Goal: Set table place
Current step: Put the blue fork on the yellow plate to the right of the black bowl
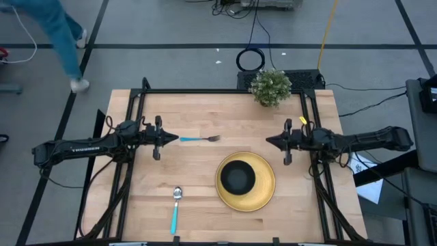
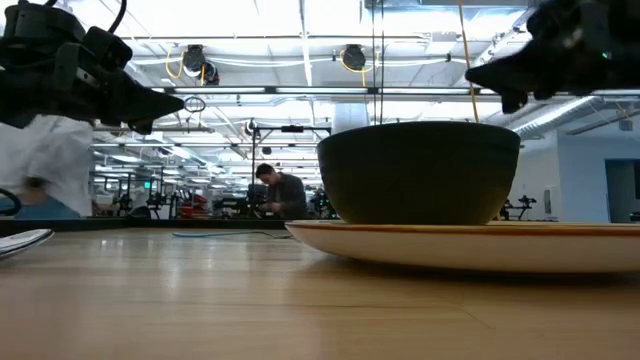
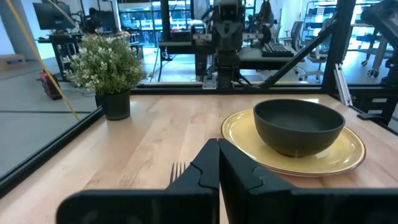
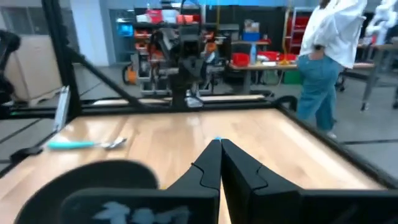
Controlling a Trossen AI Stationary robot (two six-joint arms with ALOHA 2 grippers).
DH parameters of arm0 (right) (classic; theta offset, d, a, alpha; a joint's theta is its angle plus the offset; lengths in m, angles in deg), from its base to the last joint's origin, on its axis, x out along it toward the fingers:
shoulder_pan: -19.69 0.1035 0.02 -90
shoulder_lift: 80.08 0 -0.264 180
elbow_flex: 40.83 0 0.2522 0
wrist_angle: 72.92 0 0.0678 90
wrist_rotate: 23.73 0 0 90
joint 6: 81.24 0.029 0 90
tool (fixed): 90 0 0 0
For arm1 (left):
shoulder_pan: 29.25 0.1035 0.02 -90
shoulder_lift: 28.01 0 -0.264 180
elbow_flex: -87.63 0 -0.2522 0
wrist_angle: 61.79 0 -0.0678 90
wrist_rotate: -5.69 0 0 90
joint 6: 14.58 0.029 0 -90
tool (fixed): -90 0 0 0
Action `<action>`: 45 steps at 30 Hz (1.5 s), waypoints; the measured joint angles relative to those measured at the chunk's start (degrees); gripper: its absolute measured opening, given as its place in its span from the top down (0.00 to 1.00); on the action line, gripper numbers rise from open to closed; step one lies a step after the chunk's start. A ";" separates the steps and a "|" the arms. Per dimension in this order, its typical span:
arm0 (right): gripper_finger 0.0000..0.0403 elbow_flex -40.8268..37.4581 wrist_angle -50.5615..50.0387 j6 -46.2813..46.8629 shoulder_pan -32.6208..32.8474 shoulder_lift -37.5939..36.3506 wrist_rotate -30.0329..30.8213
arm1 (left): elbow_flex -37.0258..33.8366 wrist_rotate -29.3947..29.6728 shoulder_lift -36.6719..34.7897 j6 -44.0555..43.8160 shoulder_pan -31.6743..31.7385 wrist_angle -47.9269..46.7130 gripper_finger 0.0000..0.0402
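Observation:
A yellow plate (image 1: 265,195) lies near the table's front, right of centre, with a black bowl (image 1: 238,178) standing in it; both also show in the left wrist view (plate (image 3: 348,155), bowl (image 3: 298,124)). A fork (image 1: 200,139) with a turquoise handle lies flat mid-table, and its tines (image 3: 178,169) show just past my left fingers. A turquoise-handled spoon (image 1: 175,208) lies near the front edge. My left gripper (image 1: 173,139) is shut and empty, raised above the table (image 1: 205,109) by the fork's handle end. My right gripper (image 1: 269,141) is shut and empty, raised above the table beyond the plate.
A small green potted plant (image 1: 270,87) stands at the table's far edge, right of centre. Black frame rails (image 1: 205,91) run along the far edge and both sides. A person (image 1: 65,31) walks on the floor beyond the far left corner.

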 joint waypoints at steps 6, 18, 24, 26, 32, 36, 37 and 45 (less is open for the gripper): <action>1.00 6.88 0.71 0.99 -5.80 7.96 -2.19 | 0.00 -0.04 0.13 0.00 0.00 -0.11 0.99; 1.00 24.90 -0.76 5.11 -21.09 26.85 -25.31 | 0.02 -0.09 0.17 -0.79 0.00 -0.15 0.99; 1.00 32.87 -7.26 7.58 -28.53 35.49 -37.17 | 0.04 -0.07 0.17 -1.98 0.00 -0.19 0.95; 1.00 35.54 -9.81 8.07 -30.03 38.65 -39.10 | 0.04 -0.07 0.17 -1.87 0.00 -0.19 0.96; 1.00 43.34 -17.36 6.09 -32.04 47.68 -40.89 | 0.04 -0.05 0.17 -1.73 0.00 -0.19 0.99; 1.00 49.63 -21.73 5.34 -32.19 53.65 -43.45 | 0.04 -0.04 0.17 -1.73 0.00 -0.21 0.98; 1.00 51.59 -23.44 4.62 -32.19 55.00 -43.73 | 0.04 -0.04 0.17 -1.73 0.00 -0.21 0.97; 1.00 67.17 -36.18 -1.21 -31.20 65.08 -43.46 | 0.04 3.15 0.17 -1.68 0.00 -0.22 0.93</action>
